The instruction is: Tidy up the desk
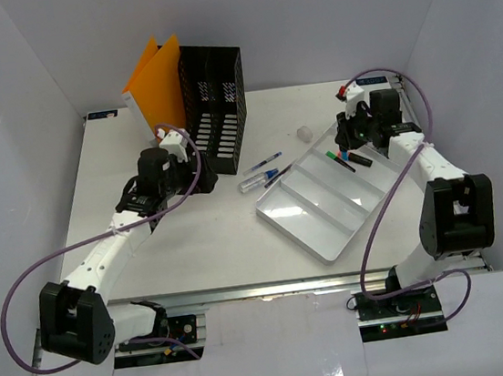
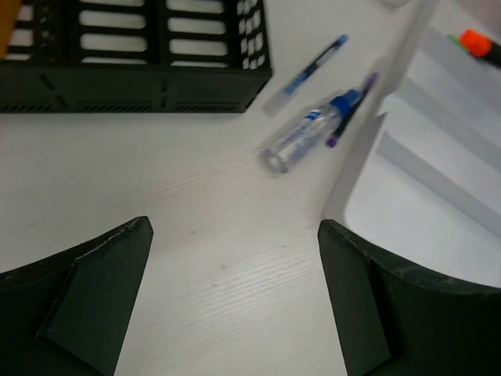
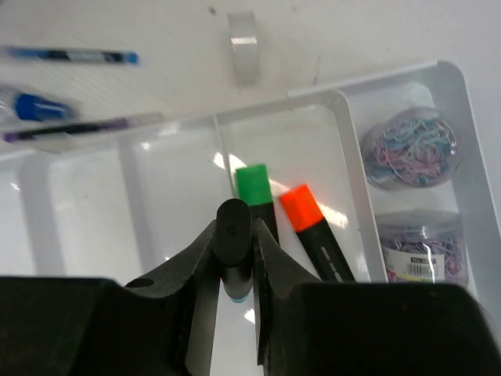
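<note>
The desk (image 1: 194, 241) is a white tabletop. My left gripper (image 2: 235, 227) hangs open well above bare desk, nothing between its fingers; in the top view the left gripper (image 1: 201, 183) is beside the black file holder (image 1: 214, 105). Ahead of it lie a blue pen (image 2: 309, 70), a clear blue-capped tube (image 2: 301, 137) and a purple pen (image 2: 348, 117). My right gripper (image 3: 235, 235) is shut on a black marker (image 3: 233, 223) with a blue end, above the white tray (image 1: 327, 202). A green-capped marker (image 3: 257, 192) and an orange-capped marker (image 3: 309, 219) lie in the tray below it.
Two tubs of coloured paper clips (image 3: 409, 149) fill the tray's end compartment. A clear tape roll (image 3: 243, 55) sits on the desk beyond the tray. An orange folder (image 1: 156, 80) stands at the left side of the file holder. White walls close off three sides.
</note>
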`<state>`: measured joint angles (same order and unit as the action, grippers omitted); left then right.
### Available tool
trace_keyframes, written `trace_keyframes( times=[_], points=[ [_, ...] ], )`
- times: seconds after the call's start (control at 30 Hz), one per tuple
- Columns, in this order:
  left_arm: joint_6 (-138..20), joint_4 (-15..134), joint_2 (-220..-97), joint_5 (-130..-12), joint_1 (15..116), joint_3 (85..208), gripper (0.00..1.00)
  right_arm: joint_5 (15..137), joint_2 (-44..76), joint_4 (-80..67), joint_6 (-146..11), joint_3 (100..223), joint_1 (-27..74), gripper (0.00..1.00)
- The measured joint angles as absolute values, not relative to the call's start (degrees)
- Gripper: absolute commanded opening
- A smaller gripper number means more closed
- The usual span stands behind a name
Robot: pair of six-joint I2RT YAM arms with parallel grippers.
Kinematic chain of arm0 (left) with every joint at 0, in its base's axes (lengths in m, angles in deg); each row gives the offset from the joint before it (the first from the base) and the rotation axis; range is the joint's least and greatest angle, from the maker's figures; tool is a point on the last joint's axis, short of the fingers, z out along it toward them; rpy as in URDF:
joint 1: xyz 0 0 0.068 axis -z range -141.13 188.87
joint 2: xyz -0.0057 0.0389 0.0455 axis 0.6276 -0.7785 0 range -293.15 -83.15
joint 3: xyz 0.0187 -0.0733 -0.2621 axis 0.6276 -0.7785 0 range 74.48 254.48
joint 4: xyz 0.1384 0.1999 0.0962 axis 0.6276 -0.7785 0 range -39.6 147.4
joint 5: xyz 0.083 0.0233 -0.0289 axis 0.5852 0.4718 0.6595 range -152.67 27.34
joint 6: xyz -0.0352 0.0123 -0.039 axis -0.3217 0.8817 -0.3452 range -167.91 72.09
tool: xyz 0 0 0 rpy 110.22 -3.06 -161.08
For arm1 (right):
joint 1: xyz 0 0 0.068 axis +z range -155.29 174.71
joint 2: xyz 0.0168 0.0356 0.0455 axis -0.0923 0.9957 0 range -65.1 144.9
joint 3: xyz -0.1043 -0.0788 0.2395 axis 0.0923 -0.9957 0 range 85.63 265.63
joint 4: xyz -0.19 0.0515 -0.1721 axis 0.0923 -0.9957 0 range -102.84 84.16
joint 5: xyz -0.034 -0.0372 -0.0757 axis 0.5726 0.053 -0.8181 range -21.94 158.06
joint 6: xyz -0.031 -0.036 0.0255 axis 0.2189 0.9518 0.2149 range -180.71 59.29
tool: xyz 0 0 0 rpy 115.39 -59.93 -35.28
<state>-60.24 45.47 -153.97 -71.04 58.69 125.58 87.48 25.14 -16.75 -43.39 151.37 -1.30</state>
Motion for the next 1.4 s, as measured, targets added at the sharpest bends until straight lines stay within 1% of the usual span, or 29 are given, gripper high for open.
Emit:
trace_keyframes(
  times=[0.13, 0.2, 0.23, 0.3, 0.37, 0.4, 0.47, 0.6, 0.7, 0.83, 0.9, 0.97, 1.03, 1.27, 1.4],
  points=[
    [-57.8, 42.2, -154.1, -64.1, 57.3, 125.6, 0.98, 80.2, 29.7, -19.9, -36.9, 151.4, -0.6, 0.2],
    [-57.1, 41.8, -154.6, -62.0, 55.9, 125.6, 0.98, 77.4, 31.2, -20.8, -34.8, 151.4, -0.5, 0.3],
    [-56.7, 41.8, -155.0, -60.9, 55.0, 125.6, 0.98, 76.0, 31.8, -21.1, -33.9, 151.4, -0.5, 0.39],
    [-55.6, 41.8, -156.0, -59.1, 53.4, 125.6, 0.98, 74.0, 32.5, -21.6, -32.4, 151.4, -0.5, 0.63],
    [-54.0, 41.9, -157.1, -57.5, 51.9, 125.6, 0.98, 72.7, 32.9, -22.1, -31.2, 151.4, -0.5, 0.81],
    [-52.5, 42.3, -157.6, -56.9, 51.3, 125.6, 0.98, 72.5, 32.9, -22.5, -30.7, 151.4, -0.5, 0.95],
    [-49.3, 43.8, -158.7, -56.3, 50.1, 125.6, 0.98, 72.6, 32.9, -23.6, -29.6, 151.5, -0.5, 0.9],
    [-42.4, 48.8, -162.2, -55.9, 48.5, 125.5, 0.98, 76.1, 31.8, -28.7, -28.9, 152.8, -0.5, 0.9],
    [-37.6, 53.5, -165.6, -56.0, 47.5, 125.5, 0.98, 83.3, 27.8, -32.0, -28.9, 153.5, -0.9, 0.9],
    [-32.4, 59.6, -170.6, -57.4, 45.1, 125.0, 0.98, 97.2, 19.1, -33.5, -28.4, 153.1, -2.5, 0.9],
    [-30.7, 65.3, -171.9, -58.4, 43.3, 122.2, 0.98, 102.7, 15.7, -33.6, -28.2, 152.7, -3.2, 0.9],
    [-29.4, 69.5, -172.3, -60.1, 41.2, 118.8, 0.96, 106.9, 13.6, -33.7, -27.9, 152.2, -3.8, 0.9],
    [-28.1, 70.8, -173.6, -62.1, 38.9, 117.9, 0.92, 110.0, 13.0, -33.8, -27.6, 151.6, -4.0, 0.9],
    [-22.1, 73.3, -179.6, -72.2, 32.8, 118.9, 0.85, 114.6, 14.1, -35.5, -27.2, 149.1, -4.1, 0.9],
    [-19.7, 70.8, -183.9, -78.8, 31.2, 122.8, 0.8, 116.0, 14.1, -35.8, -27.1, 149.0, -4.2, 0.9]
  ],
)
